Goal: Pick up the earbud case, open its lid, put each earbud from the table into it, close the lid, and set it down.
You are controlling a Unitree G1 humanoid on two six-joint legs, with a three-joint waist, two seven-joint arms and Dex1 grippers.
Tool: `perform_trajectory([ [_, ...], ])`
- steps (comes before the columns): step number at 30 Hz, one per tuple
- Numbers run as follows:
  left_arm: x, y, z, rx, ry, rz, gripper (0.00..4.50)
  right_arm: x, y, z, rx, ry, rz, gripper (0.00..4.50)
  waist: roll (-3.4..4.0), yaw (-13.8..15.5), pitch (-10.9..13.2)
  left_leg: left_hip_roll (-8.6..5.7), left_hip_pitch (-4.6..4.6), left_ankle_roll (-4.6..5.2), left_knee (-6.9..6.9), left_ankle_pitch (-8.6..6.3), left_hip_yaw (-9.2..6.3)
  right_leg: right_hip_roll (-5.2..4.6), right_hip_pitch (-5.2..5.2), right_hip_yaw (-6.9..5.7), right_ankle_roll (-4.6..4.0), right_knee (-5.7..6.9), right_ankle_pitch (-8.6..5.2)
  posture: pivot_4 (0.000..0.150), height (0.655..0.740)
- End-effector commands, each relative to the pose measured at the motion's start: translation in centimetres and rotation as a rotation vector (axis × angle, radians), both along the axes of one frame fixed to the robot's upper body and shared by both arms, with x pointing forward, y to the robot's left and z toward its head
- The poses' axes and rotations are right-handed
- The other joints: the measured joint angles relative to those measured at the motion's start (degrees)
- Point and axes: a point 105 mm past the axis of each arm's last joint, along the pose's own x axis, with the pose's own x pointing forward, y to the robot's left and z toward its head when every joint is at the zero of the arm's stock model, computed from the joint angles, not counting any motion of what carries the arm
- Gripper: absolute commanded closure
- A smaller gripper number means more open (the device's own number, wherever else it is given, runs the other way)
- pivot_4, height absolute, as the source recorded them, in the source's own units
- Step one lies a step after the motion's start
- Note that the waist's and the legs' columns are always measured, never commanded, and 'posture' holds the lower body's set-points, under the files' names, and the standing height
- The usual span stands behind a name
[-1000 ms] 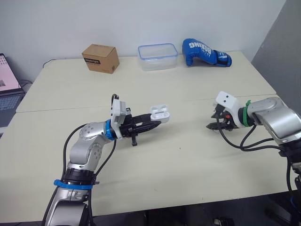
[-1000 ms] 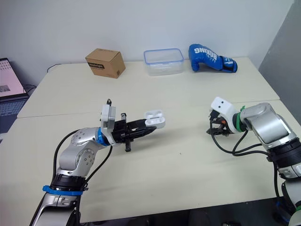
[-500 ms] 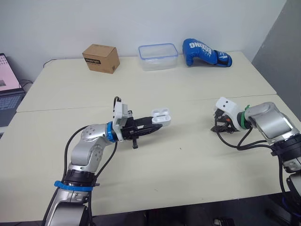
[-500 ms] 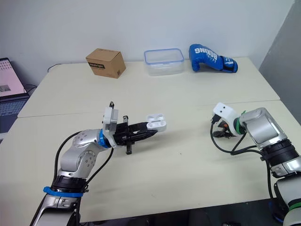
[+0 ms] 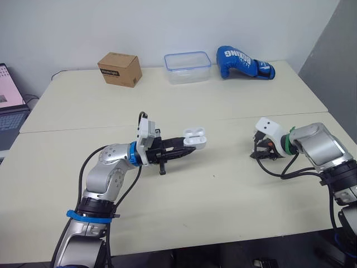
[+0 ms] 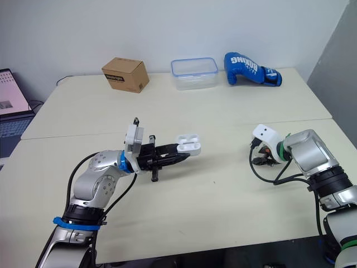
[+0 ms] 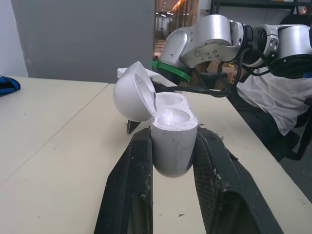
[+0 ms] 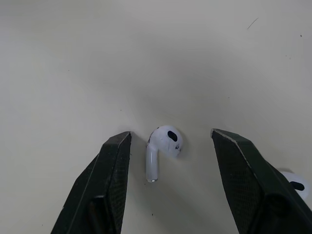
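The white earbud case [image 5: 195, 137] is held off the table near the middle, its lid [image 7: 133, 96] hinged open and both sockets empty. My left gripper [image 5: 188, 143] is shut on the case body [image 7: 170, 146]. At the right, my right gripper [image 5: 260, 154] is down at the table surface. In the right wrist view its fingers stand open, one on each side of a white earbud [image 8: 163, 145] lying on the table. A second earbud [image 8: 295, 185] lies just outside one finger [image 8: 249, 181].
Along the far edge stand a cardboard box [image 5: 119, 68], a clear plastic container [image 5: 187, 67] and a blue boxing glove [image 5: 244, 62]. A laptop [image 5: 8, 106] sits off the table's left. A person in a white shirt [image 7: 265, 97] shows beyond the table in the left wrist view.
My left gripper has carried the open case a little to the right. The right gripper has drawn slightly right and stays low over the earbud.
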Motion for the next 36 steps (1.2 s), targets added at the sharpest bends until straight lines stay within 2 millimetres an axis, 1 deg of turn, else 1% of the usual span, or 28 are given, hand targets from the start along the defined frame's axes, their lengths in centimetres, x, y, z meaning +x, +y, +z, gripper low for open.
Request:
perform_trajectory([
  [1, -0.5, -0.4, 1.3, -0.014, -0.054, -0.019, 3.75, -0.3, -0.1, 0.1, -0.001, 0.003, 0.003, 2.43, 0.0, -0.01, 0.0, 0.0, 0.0, 0.0, 0.0, 0.0, 0.0, 0.0, 0.0, 0.0, 0.0, 0.0, 0.0, 0.15, 0.7307],
  [5, -0.5, -0.3, 1.2, -0.011, -0.054, -0.018, 3.75, -0.4, -0.2, 0.1, -0.002, 0.007, 0.003, 3.9, 0.0, 0.01, 0.0, 0.0, 0.0, 0.0, 0.03, 0.0, 0.0, 0.0, 0.02, 0.0, 0.01, 0.01, 0.0, 0.15, 0.7307],
  [6, -0.4, -0.3, 1.2, -0.01, -0.055, -0.018, 3.75, -0.4, -0.2, 0.0, -0.003, 0.009, 0.003, 4.12, 0.0, 0.01, 0.0, 0.0, 0.01, 0.0, 0.04, 0.0, -0.01, 0.0, 0.03, 0.0, 0.01, 0.01, 0.01, 0.15, 0.7307],
  [13, -0.4, -0.3, 1.1, -0.006, -0.056, -0.016, 3.75, -0.6, -0.3, 0.0, -0.014, 0.015, 0.018, 4.13, 0.0, 0.0, 0.0, -0.01, 0.01, 0.0, 0.04, 0.0, -0.01, 0.0, 0.03, -0.01, 0.01, 0.01, 0.01, 0.15, 0.7307],
  [17, -0.5, -0.3, 1.0, -0.001, -0.056, -0.02, 3.75, -1.9, 0.2, 1.3, -0.026, 0.025, 0.139, 4.13, 0.0, 0.11, 0.0, -0.01, -0.01, 0.0, 0.03, 0.0, -0.02, -0.01, 0.02, -0.02, 0.01, -0.01, 0.01, 0.15, 0.7307],
  [22, -0.5, -0.2, 1.0, 0.004, -0.057, -0.024, 3.75, -4.0, 0.8, 1.9, -0.073, 0.067, 0.337, 4.13, 0.0, 0.08, 0.0, 0.0, -0.01, 0.0, 0.02, 0.0, 0.0, -0.01, 0.01, -0.02, 0.01, -0.01, 0.0, 0.15, 0.7307],
  [27, -0.8, -0.1, 0.8, 0.013, -0.058, -0.034, 3.75, -5.5, 1.7, 1.2, -0.129, 0.111, 0.468, 4.13, 0.0, -0.03, 0.0, 0.02, 0.03, 0.0, 0.02, 0.0, 0.03, 0.0, 0.02, -0.01, 0.01, 0.02, 0.0, 0.15, 0.7307],
  [32, -1.2, -0.1, 0.3, 0.028, -0.062, -0.046, 3.75, -5.4, 1.8, 0.0, -0.172, 0.121, 0.491, 4.13, 0.0, 0.06, 0.0, 0.0, 0.01, 0.0, 0.02, 0.0, 0.03, -0.01, 0.01, 0.0, 0.01, 0.0, 0.0, 0.15, 0.7307],
  [36, -1.6, -0.3, 0.3, 0.026, -0.061, -0.054, 3.75, -6.3, 2.4, -0.3, -0.153, 0.149, 0.53, 4.13, 0.0, 0.09, 0.0, 0.01, 0.01, 0.0, 0.02, 0.0, 0.02, -0.01, 0.01, 0.0, 0.01, 0.0, 0.0, 0.15, 0.7307],
])
